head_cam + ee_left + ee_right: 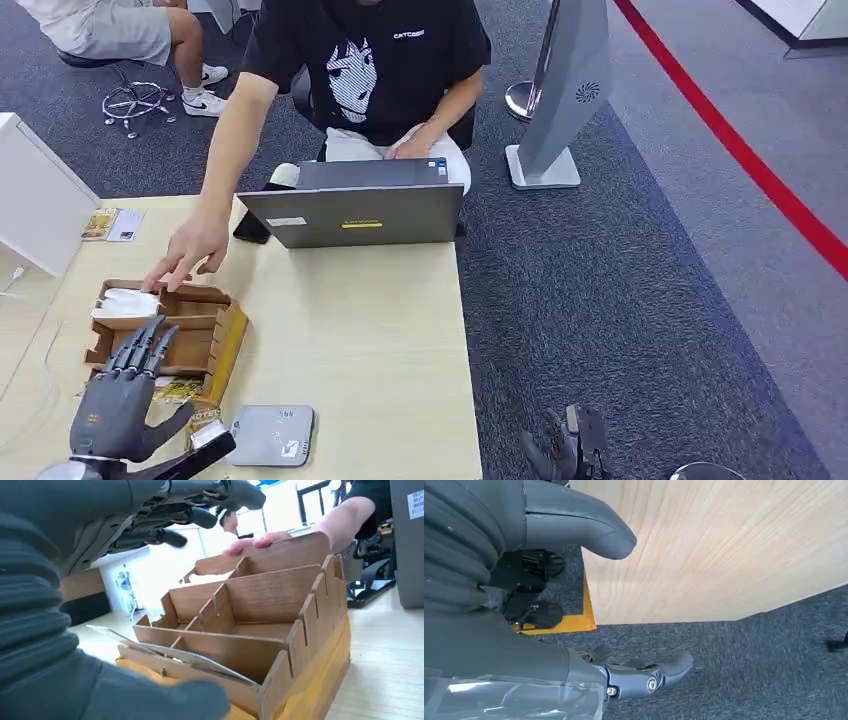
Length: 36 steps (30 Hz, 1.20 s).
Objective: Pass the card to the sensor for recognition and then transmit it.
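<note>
The brown box (200, 335) with slots sits on the surface (370, 340); a white card (127, 303) lies in its far slot under a person's hand (190, 250); the left hand (125, 395) is open by another card (170, 652) in the box's near slot; the right hand (644, 677) hangs open and holds nothing.

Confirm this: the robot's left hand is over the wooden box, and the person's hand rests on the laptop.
Not quite. In the head view the person's hand rests on the far edge of the wooden box, not on the laptop. The robot's left hand is over the box, as stated.

The person's (360, 70) head is cut off by the edge; the right hand (570, 450) is partly cut off below.
</note>
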Each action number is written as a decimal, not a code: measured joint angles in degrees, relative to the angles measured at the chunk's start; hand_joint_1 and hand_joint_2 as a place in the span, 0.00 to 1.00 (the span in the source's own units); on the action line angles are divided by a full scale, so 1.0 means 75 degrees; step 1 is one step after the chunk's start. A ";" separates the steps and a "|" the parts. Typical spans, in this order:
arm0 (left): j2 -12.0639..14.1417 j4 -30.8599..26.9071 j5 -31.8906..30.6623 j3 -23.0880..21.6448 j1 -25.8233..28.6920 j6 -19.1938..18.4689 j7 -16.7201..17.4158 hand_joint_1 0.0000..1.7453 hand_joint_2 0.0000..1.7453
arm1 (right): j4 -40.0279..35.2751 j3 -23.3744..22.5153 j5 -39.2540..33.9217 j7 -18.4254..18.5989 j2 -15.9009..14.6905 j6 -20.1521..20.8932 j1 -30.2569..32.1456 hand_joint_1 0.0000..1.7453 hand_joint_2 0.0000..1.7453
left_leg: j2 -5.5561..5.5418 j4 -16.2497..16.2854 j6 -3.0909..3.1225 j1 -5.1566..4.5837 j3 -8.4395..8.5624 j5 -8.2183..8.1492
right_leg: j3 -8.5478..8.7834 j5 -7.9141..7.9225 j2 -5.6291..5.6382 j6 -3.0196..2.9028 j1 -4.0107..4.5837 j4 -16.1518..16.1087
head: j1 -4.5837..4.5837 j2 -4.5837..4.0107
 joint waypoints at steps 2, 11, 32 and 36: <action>0.0023 -0.0006 0.0018 -0.0003 0.0004 0.0000 0.0000 1.00 1.00 | 0.0003 0.0000 0.0000 0.0000 0.0000 0.0000 0.0001 0.00 1.00 | 0.0000 0.0000 0.0000 0.0000 0.0000 0.0000 | 0.0000 0.0000 0.0000 0.0000 0.0000 0.0000 | 0.0000 0.0000; 0.0090 -0.0128 0.0087 -0.0017 0.0018 -0.0041 0.0058 1.00 1.00 | 0.0000 -0.0006 -0.0006 -0.0035 0.0000 0.0044 0.0004 0.00 1.00 | 0.0001 0.0000 0.0000 0.0000 0.0000 0.0000 | 0.0000 0.0000 0.0000 0.0000 0.0000 0.0000 | -0.0003 0.0000; 0.0291 -0.0099 0.0262 -0.0029 0.0268 -0.0224 0.0428 0.56 1.00 | -0.0009 -0.0082 -0.0003 -0.0035 0.0000 0.0061 0.0036 0.00 1.00 | 0.0000 0.0000 0.0000 0.0000 0.0000 0.0000 | 0.0000 0.0000 0.0000 0.0000 0.0000 0.0000 | -0.0003 0.0000; 0.0283 -0.0099 0.0248 -0.0029 0.0268 -0.0198 0.0431 0.88 1.00 | -0.0009 -0.0085 -0.0003 -0.0035 0.0000 0.0096 0.0036 0.00 1.00 | 0.0000 0.0000 0.0000 0.0000 0.0000 0.0000 | 0.0000 0.0000 0.0000 0.0000 0.0000 0.0000 | -0.0003 0.0000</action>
